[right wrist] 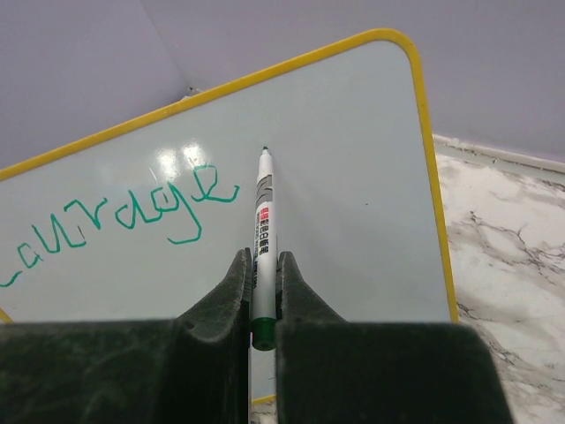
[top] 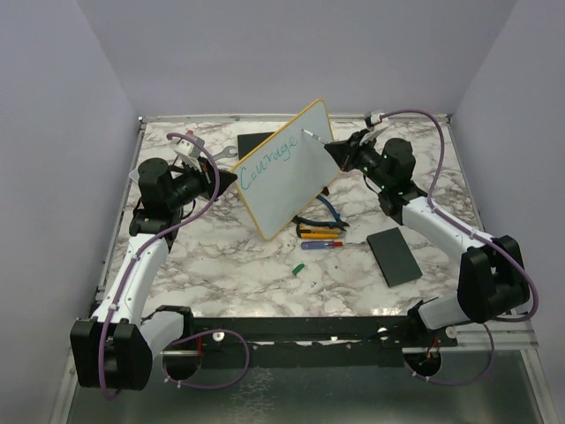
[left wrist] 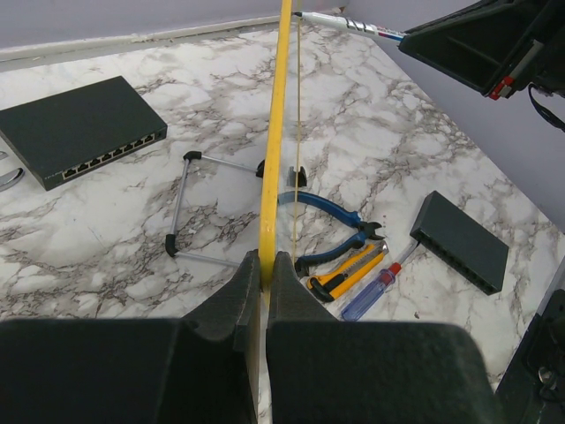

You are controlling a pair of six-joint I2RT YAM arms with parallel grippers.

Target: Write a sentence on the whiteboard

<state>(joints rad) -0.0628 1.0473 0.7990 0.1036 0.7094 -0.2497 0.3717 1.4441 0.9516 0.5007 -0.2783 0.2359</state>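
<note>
Top external view: the left claw [top: 229, 180] is clamped on the left edge of the whiteboard [top: 291, 172], which stands tilted between the 2 claws; the right claw [top: 340, 152] is closed on a marker [top: 312, 134]. Left wrist view: both fingers pinch the yellow rim edge-on; blue pliers [left wrist: 331, 212] lie beyond this claw, to its right. Right wrist view: the marker tip projects ahead of the fingers toward the board face; contact cannot be confirmed; the sentence [right wrist: 124, 212] lies left of the tip and reads 1 word, "Courage".
</note>
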